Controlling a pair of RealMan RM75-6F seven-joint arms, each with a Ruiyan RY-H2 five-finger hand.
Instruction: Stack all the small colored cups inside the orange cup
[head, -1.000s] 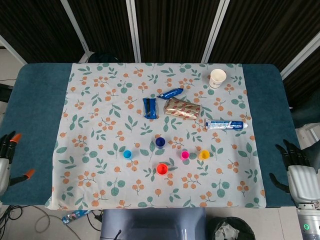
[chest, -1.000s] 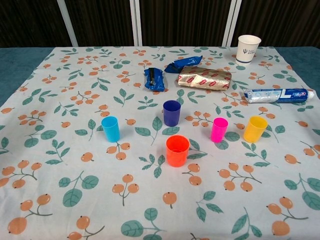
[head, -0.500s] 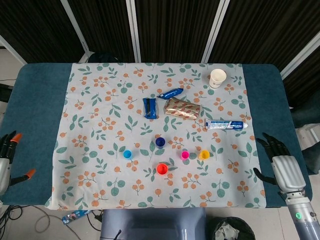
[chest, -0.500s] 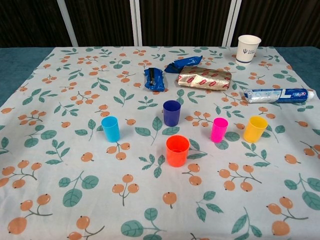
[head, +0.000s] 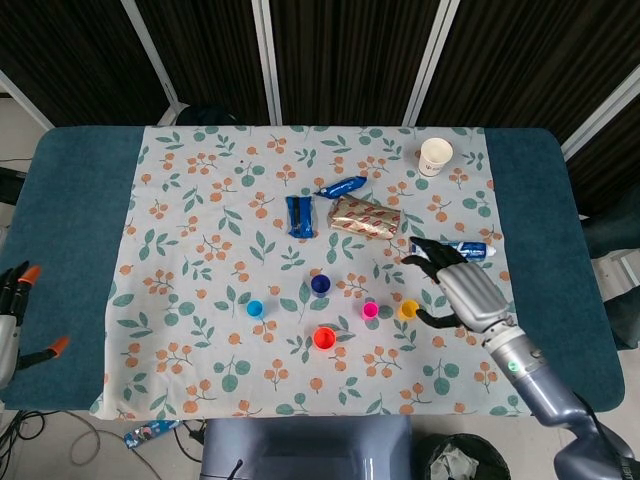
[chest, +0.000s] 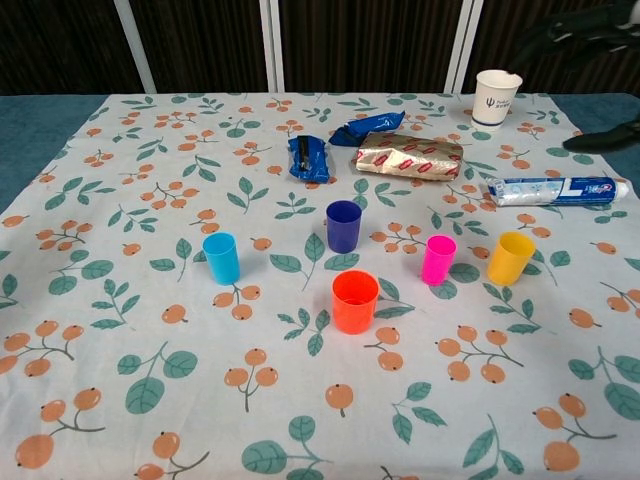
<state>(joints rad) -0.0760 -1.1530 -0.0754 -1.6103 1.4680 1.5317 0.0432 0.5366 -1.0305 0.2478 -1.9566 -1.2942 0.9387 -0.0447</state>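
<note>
My right hand (head: 465, 288) hangs above the flowered tablecloth (head: 200, 250) with its fingers spread apart and nothing in them, just above and to the right of the yellow cup (head: 408, 309); in the chest view only dark fingertips show at the top right edge. My left hand (head: 12, 320) is over the table's left end, fingers apart with orange tips, holding nothing.

The orange cup (chest: 355, 301) stands upright nearest me, empty, with the 4 small cups around it and apart from it: the light blue cup (chest: 221, 258) to its left, the dark blue cup (chest: 343, 226) behind it, the pink cup (chest: 437, 260) and the yellow one to its right.

Further back lie a dark blue packet (chest: 309, 158), a blue wrapper (chest: 365, 127) and a gold foil pack (chest: 409, 156) with red lettering too small to read. A white and blue toothpaste tube (chest: 556, 190) lies to the right, its print unreadable. A white paper cup (chest: 496, 98) at the far right carries a small dark logo I cannot make out.
</note>
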